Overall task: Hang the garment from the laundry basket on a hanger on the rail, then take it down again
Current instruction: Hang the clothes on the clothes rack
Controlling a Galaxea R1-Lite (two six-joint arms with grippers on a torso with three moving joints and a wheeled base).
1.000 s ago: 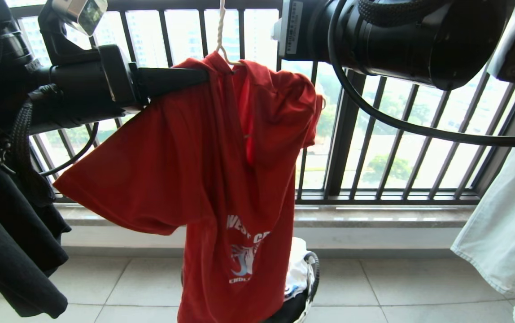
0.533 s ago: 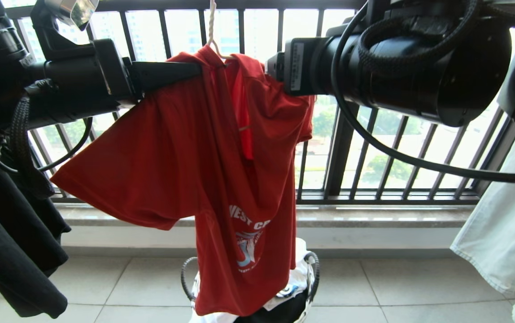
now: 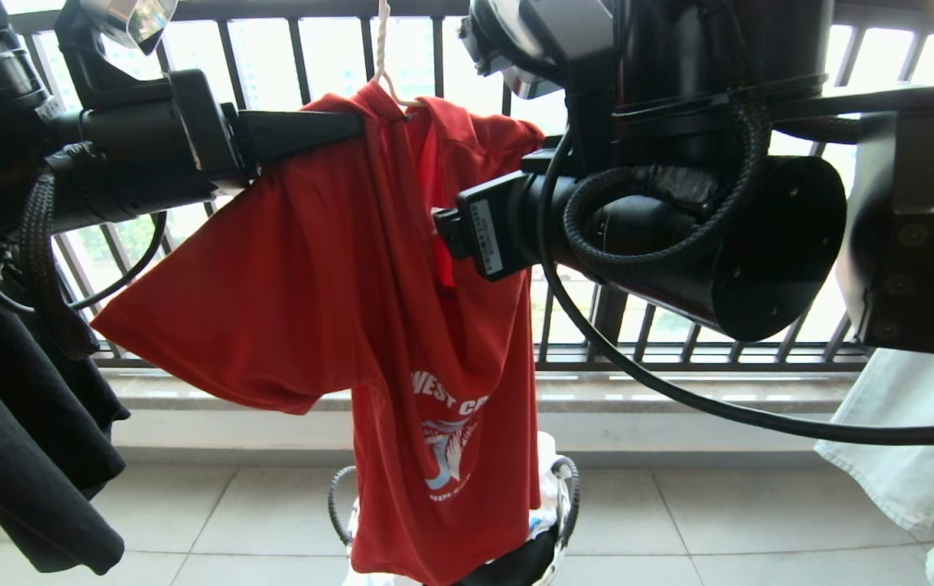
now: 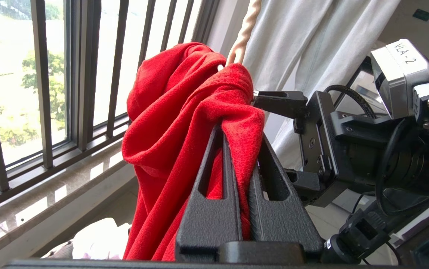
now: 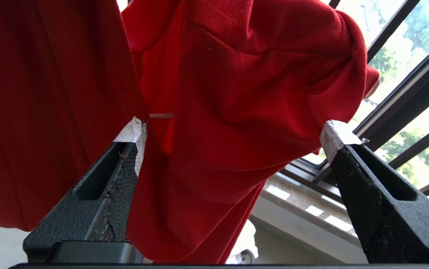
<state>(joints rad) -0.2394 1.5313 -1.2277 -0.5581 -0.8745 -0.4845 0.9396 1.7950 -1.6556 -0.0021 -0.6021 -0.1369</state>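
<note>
The garment [image 3: 369,293], soft red knit with white lettering and a blue-white print low on the chest, hangs in loose folds from the hanger [image 3: 384,50], whose thin twisted white neck rises above the collar. The left hand [image 4: 237,138], black and wedge-shaped with grainy plastic fingers, is clamped on bunched cloth right at the collar beside that neck. The right hand [image 5: 233,129] stands wide, its white-taped tips apart with the shirt's draped shoulder just beyond them; its bulky black arm and thick cable cross in front of the window railing [image 3: 662,342]. Below, the laundry basket [image 3: 569,496] sits on the tiled floor, largely hidden behind the shirt's hem. A black garment [image 3: 19,456] hangs at left, pale cloth [image 3: 906,464] at right.
</note>
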